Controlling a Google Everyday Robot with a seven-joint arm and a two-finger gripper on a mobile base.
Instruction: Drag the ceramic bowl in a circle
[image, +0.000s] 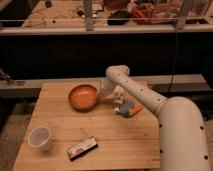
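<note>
The ceramic bowl (83, 97) is round, shallow and orange-brown, and sits on the wooden table (115, 135) toward the back, left of centre. My white arm reaches in from the lower right, and its gripper (102, 93) is at the bowl's right rim. The arm's wrist covers the contact, so I cannot see how the gripper meets the rim.
A small white cup (40, 138) stands near the front left corner. A dark flat packet (83, 148) lies at the front centre. A blue and orange item (127, 108) lies right of the bowl under the arm. A railing and cluttered bench are behind.
</note>
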